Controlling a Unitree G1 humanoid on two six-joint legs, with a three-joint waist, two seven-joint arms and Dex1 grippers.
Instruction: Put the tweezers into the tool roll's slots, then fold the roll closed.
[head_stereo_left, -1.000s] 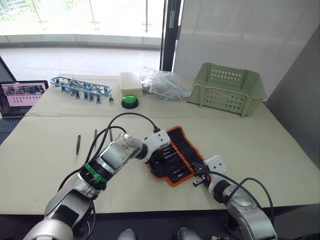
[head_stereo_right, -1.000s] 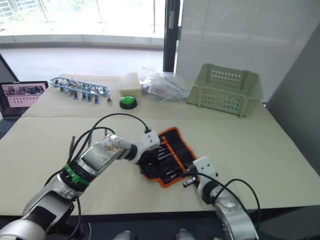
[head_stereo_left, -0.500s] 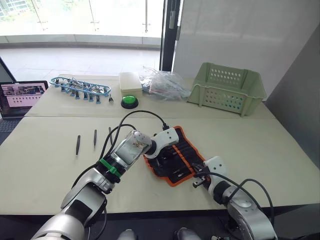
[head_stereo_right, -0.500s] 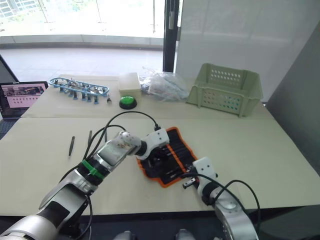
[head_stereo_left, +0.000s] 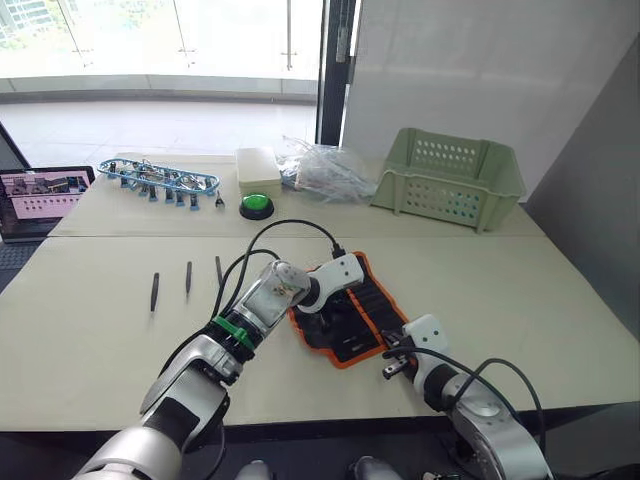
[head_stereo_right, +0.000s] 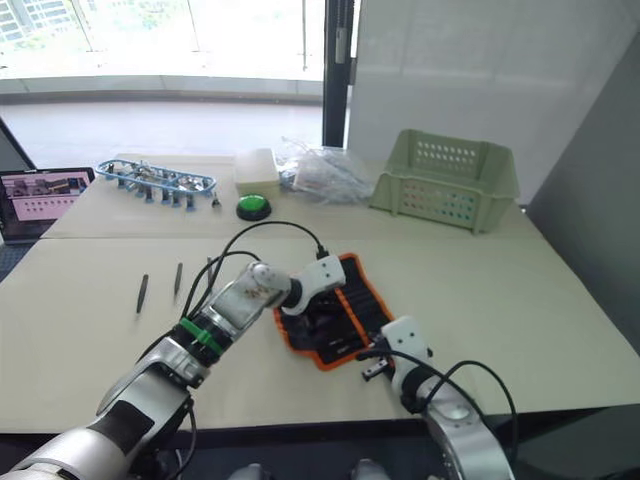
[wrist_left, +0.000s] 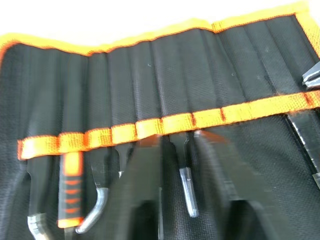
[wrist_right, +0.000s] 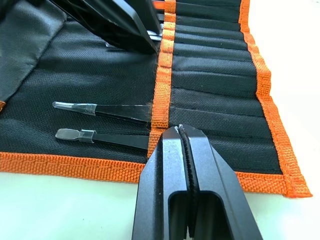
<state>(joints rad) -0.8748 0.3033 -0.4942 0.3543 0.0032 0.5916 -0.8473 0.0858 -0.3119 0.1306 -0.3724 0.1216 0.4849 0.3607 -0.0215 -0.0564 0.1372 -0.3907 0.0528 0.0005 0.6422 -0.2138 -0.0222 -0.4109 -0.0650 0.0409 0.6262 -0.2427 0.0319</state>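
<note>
The tool roll (head_stereo_left: 352, 317) lies open on the table (head_stereo_left: 560, 300). The left gripper (wrist_left: 179, 165) is over the slots, its fingers apart around one of the tweezers (wrist_left: 184, 175). The right gripper (wrist_right: 185, 150) is closed at the roll's near edge. Three more tweezers (head_stereo_left: 187, 277) lie well to the left

left hand (head_stereo_left: 335, 312) over tool roll (head_stereo_left: 372, 305), bare table (head_stereo_left: 520, 290) rightward

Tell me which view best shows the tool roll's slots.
The left wrist view: the tool roll slots and orange band appear close, straight on. The right wrist view shows them at a slant; the eye views show the roll small, partly behind the left arm.
</note>
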